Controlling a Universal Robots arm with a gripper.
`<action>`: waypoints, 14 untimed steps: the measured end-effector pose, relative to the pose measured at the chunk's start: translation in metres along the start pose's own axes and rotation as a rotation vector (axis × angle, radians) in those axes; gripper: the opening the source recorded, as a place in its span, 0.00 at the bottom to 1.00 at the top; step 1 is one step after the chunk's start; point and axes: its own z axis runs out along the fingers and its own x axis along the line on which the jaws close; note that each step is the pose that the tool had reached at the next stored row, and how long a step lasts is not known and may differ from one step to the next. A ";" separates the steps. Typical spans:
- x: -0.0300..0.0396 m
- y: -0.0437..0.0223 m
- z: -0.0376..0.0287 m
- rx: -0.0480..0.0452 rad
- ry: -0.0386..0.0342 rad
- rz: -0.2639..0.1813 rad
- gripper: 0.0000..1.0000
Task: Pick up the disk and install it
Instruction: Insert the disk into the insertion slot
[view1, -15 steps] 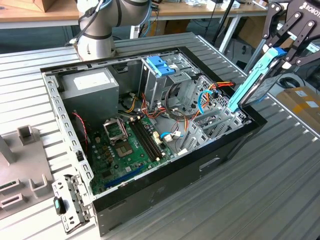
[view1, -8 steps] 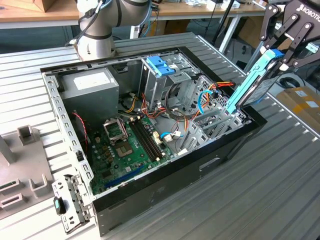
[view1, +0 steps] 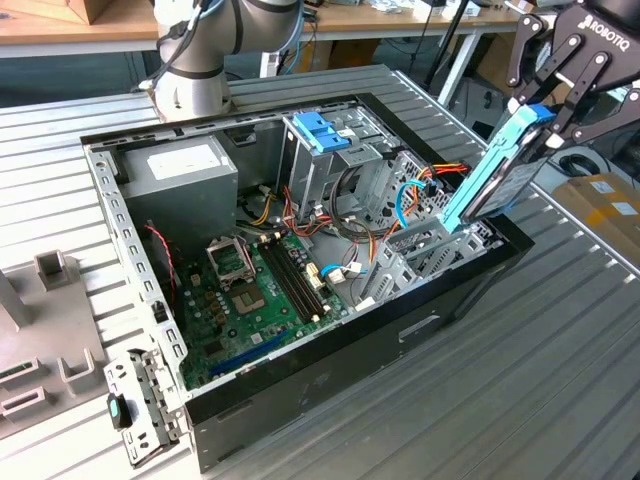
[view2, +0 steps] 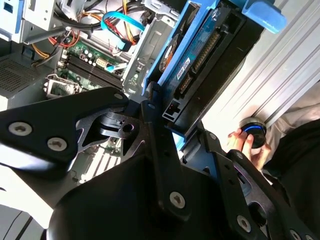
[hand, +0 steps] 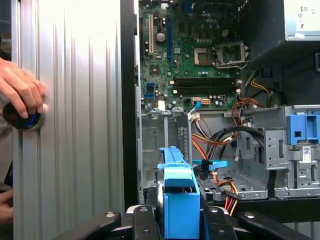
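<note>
Standing tilted between clamped jaws, disk (view1: 497, 172) above computer case (view1: 330, 375).

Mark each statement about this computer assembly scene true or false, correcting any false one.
1. The jaws are shut on the disk. True.
2. The disk lies flat inside the computer case. False: it is held up, tilted, at the case's edge.
3. A person's hand rests on a round black knob. True.
4. The computer case is closed. False: it is open, its motherboard showing.
</note>
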 end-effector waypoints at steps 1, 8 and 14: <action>0.0001 0.0018 0.0004 0.0001 -0.0001 0.000 0.37; -0.0001 0.0140 0.0028 0.0001 -0.0001 0.000 0.37; -0.0050 0.0216 0.0044 0.0000 0.0000 0.000 0.37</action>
